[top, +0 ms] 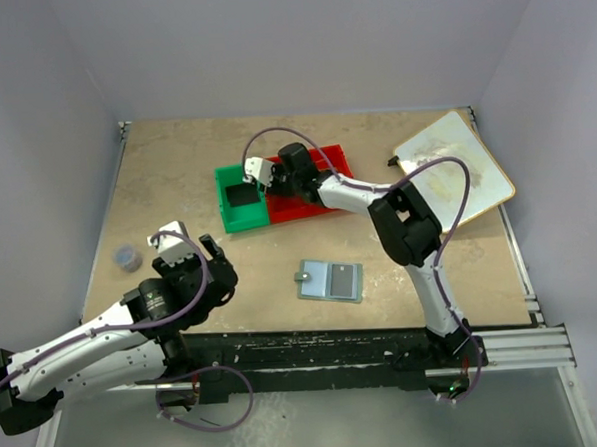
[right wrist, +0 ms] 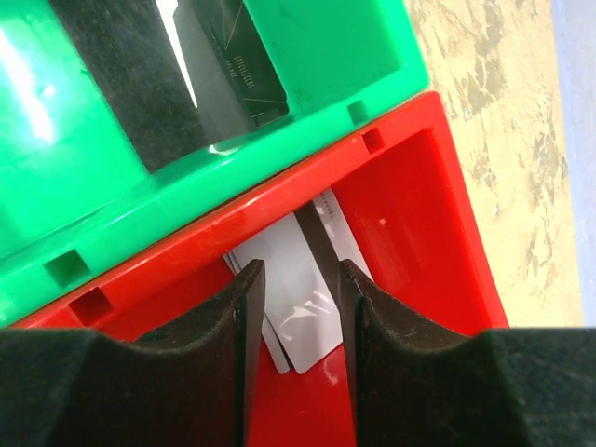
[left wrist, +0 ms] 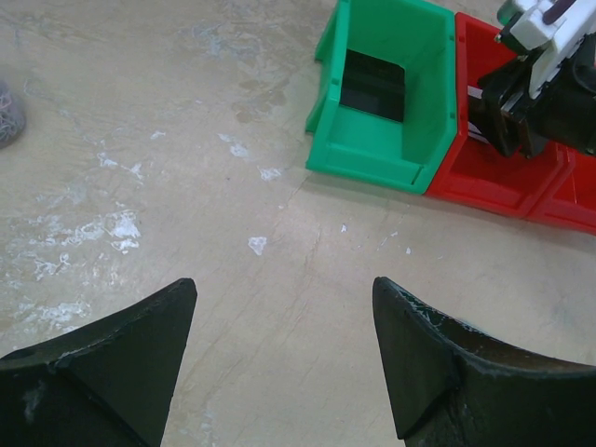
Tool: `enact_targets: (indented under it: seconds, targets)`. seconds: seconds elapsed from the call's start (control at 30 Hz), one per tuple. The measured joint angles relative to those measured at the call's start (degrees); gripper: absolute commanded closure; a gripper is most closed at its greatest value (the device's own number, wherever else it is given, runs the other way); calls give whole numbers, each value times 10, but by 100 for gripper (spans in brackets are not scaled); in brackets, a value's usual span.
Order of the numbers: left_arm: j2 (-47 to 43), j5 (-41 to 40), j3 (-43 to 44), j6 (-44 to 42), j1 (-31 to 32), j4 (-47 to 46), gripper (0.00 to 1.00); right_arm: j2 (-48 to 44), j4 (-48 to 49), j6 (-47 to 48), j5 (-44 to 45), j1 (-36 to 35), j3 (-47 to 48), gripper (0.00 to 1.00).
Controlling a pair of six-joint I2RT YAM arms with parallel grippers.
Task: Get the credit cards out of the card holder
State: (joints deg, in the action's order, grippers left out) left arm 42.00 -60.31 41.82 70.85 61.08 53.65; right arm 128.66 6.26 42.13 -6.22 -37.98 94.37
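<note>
The card holder (top: 331, 280) lies open and flat on the table, in front of the bins, with a darker rectangle on its right half. Pale grey credit cards (right wrist: 307, 298) with a dark stripe lie stacked on the floor of the red bin (right wrist: 419, 214). My right gripper (right wrist: 298, 268) hangs just above them, jaws apart, nothing pinched between them. In the top view the right gripper (top: 276, 180) sits over the bins. A dark card (right wrist: 233, 65) lies in the green bin (right wrist: 84, 196). My left gripper (left wrist: 284, 284) is wide open over bare table, away from the holder.
The green bin (top: 239, 202) and red bin (top: 313, 205) stand side by side at the back middle. A large cream board (top: 456, 170) lies at the back right corner. A small grey round object (top: 128, 256) sits near the left edge.
</note>
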Motion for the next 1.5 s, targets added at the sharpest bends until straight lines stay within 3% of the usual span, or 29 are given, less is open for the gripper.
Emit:
enact_targets:
  seconds: [0.2, 0.37, 0.53, 0.83, 1.1, 1.23, 1.5]
  targets:
    - [5, 3, 0, -2, 0, -2, 26, -79, 23, -80, 8, 2, -66, 52]
    - [10, 16, 0, -20, 0, -27, 26, -245, 86, -198, 20, 5, -202, 50]
    - [44, 46, 0, -62, 0, -84, 26, -409, 114, -381, 57, 11, -313, 54]
    - [181, 157, 5, -168, -1, -219, 27, -610, 28, -719, 61, 19, -566, 56]
    - [359, 313, 95, -279, -4, -321, 28, -870, -20, -944, -25, 19, -810, 54]
    - [442, 371, 155, -325, -4, -352, 29, -911, -32, -996, -85, 19, -857, 54]
    - [566, 418, 236, -373, -4, -358, 31, -843, -60, -1009, -102, 19, -853, 51]
